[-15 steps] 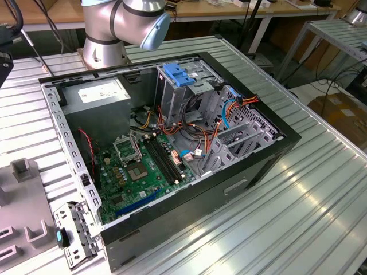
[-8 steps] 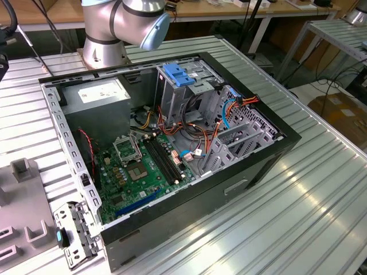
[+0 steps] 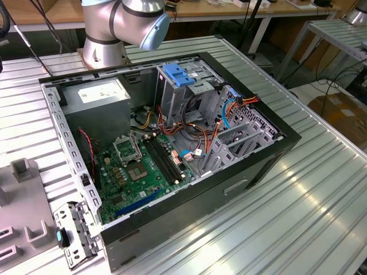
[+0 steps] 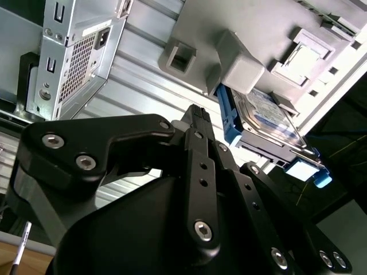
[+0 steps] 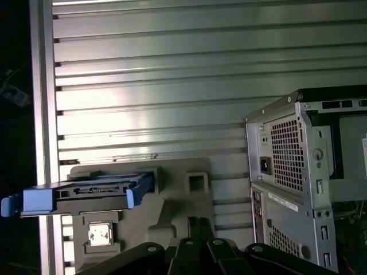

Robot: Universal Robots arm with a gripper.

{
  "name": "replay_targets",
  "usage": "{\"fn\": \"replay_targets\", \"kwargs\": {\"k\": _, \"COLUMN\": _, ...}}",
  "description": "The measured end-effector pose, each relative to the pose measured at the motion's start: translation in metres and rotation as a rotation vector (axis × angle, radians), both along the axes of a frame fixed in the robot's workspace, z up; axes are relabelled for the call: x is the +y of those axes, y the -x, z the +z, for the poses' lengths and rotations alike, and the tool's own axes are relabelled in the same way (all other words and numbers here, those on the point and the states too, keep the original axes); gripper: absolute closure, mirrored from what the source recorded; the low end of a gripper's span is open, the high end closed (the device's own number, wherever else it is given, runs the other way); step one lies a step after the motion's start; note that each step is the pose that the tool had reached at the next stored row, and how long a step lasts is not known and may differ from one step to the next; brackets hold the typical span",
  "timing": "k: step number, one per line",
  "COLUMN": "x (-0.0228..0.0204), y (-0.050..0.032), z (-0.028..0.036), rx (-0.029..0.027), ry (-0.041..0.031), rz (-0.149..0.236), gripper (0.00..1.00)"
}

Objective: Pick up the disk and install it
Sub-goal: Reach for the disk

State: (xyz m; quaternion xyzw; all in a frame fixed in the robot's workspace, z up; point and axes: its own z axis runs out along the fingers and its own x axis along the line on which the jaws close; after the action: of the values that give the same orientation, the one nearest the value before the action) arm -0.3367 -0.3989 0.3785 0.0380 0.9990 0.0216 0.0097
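Note:
The disk (image 5: 86,193) stands on edge in a grey fixture (image 5: 178,197) on the ribbed metal table, with blue side rails at its ends. In the second wrist view the disk (image 4: 265,117) shows its silver face and a blue rail, wedged beside a grey block. My gripper (image 5: 198,221) hovers above the fixture, a short way from the disk and touching nothing. Its black fingers (image 4: 198,114) sit close together, shut on nothing.
An open computer case (image 3: 269,157) lies on the table with a motherboard, cables, a grey power supply (image 3: 94,91) and a metal drive cage with a blue top (image 3: 179,75). The case's rear panel (image 5: 298,172) stands close beside the fixture. The arm's base (image 3: 106,34) stands behind the case.

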Motion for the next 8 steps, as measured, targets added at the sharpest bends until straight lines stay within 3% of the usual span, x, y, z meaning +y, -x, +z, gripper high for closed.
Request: {"fn": "replay_targets", "kwargs": {"k": 8, "x": 0.0003, "y": 0.0167, "z": -0.0008, "rx": -0.0001, "ry": 0.0000, "rz": 0.000, "gripper": 0.89}}
